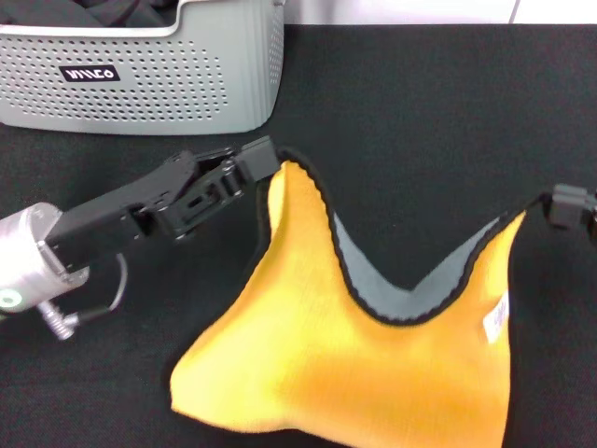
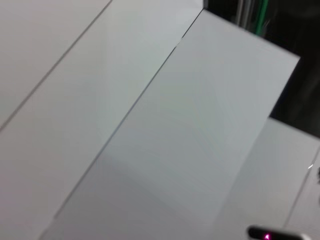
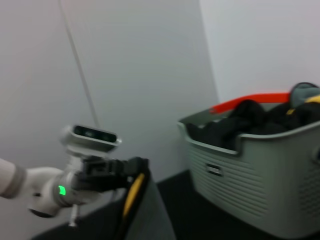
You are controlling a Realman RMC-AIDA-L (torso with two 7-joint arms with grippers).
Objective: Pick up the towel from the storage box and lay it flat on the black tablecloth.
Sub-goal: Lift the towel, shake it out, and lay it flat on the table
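The towel, yellow-orange with a grey inner face, dark trim and a small white tag, hangs stretched between my two grippers, its lower part resting on the black tablecloth. My left gripper is shut on the towel's left corner. My right gripper is shut on its right corner at the right edge of the head view. The right wrist view shows my left gripper holding the towel's edge. The storage box stands at the back left.
Dark fabric lies bundled in the box, with an orange strip behind it. The left wrist view shows mostly pale wall panels.
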